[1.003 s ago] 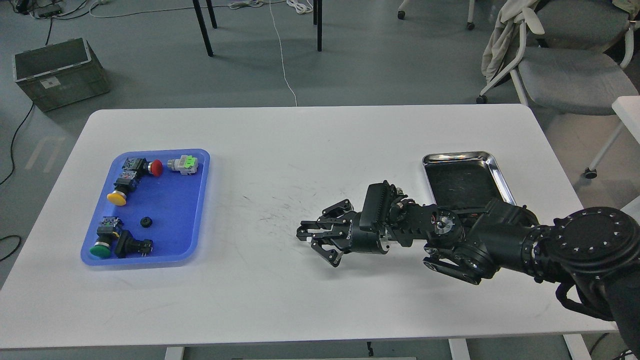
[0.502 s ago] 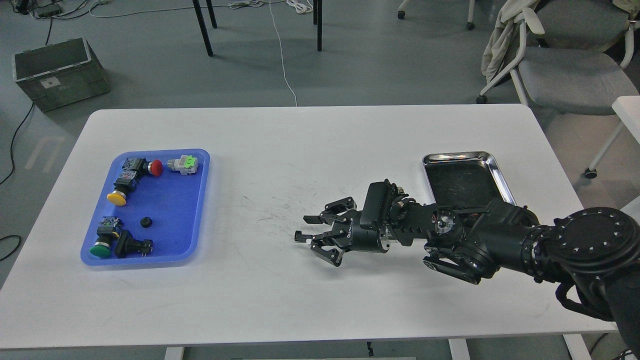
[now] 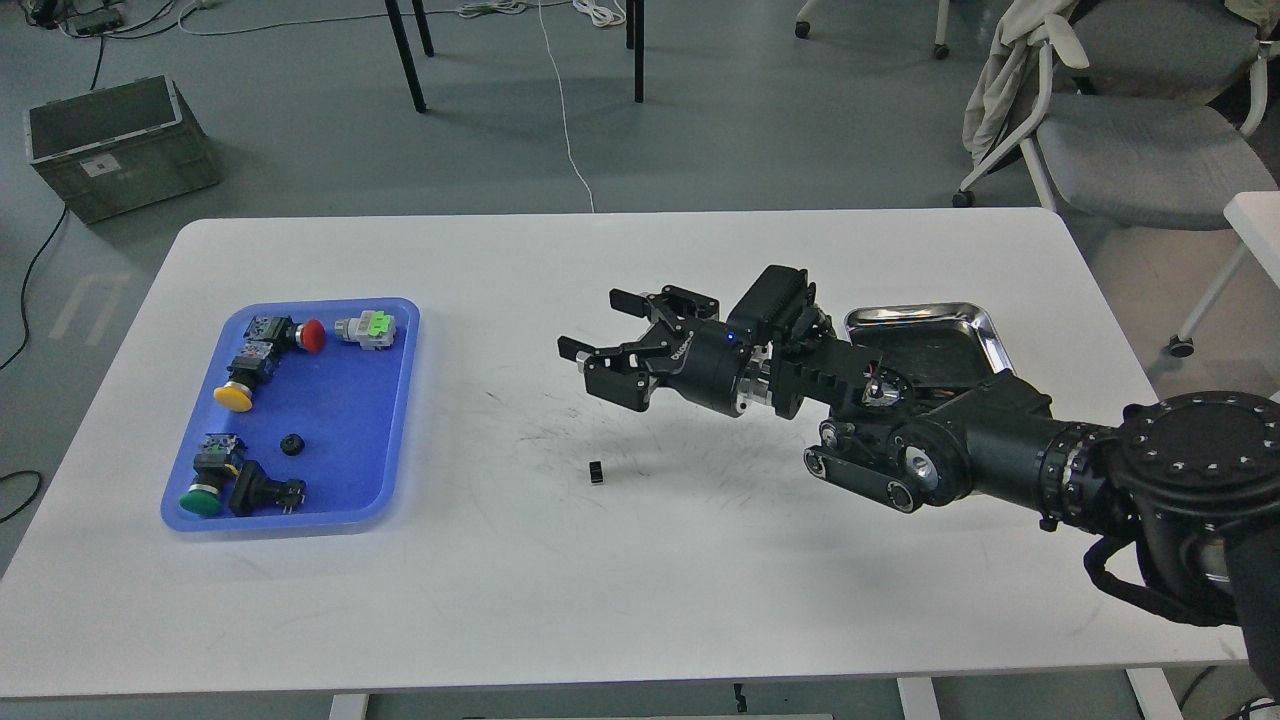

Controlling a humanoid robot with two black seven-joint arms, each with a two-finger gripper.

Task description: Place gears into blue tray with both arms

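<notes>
One tiny black gear [image 3: 596, 472] stands on edge on the bare white table [image 3: 620, 560], near the middle. A second gear [image 3: 291, 445] lies flat inside the blue tray [image 3: 396, 420] at the left. My right gripper [image 3: 598, 335] hovers above the table, up and slightly right of the loose gear, with its fingers spread open and nothing between them. The right arm reaches in from the lower right. My left arm and gripper are out of view.
The blue tray also holds several push-button switches: red [image 3: 312, 336], yellow [image 3: 233, 397], green [image 3: 202, 499] caps, plus a grey-green one [image 3: 367, 328]. A shiny steel tray [image 3: 975, 335] sits at the right, partly behind my arm. Chairs and a grey crate [image 3: 118, 145] stand beyond the table.
My right gripper opened, let go of the gear onto the table, then rose and drew back toward the far side. The gear now rests where the fingertips were.
</notes>
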